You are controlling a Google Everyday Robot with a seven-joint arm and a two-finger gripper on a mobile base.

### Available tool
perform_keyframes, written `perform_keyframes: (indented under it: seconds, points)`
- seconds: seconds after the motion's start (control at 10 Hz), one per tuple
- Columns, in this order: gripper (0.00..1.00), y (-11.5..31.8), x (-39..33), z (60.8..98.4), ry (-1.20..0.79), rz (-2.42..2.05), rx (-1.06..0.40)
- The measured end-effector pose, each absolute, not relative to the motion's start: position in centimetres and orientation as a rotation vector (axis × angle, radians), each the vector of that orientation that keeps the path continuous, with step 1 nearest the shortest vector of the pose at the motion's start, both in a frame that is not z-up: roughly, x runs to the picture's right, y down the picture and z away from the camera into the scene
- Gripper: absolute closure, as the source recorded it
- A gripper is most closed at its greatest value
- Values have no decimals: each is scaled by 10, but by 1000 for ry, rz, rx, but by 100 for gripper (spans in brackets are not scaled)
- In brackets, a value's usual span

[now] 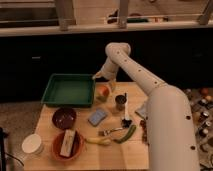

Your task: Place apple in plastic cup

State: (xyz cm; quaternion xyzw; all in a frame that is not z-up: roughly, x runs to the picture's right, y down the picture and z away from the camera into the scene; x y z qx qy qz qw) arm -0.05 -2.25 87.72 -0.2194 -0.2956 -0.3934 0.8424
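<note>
Camera view: the gripper hangs at the centre of the frame, just above the apple; it is open and does not grip the fruit. The apple sits at the mouth of the plastic cup, just right of the green tray. The grey metal cup stands near to the right, on the wooden table.

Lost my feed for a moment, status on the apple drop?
Hand at the table's far edge, beside the green tray. Apple right below it, at the plastic cup. Metal cup close on the right.
</note>
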Motion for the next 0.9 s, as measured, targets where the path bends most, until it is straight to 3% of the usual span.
perform_keyframes:
  seconds: [0.9]
  points:
    - [20,-24,5,887,-613,-816,-470]
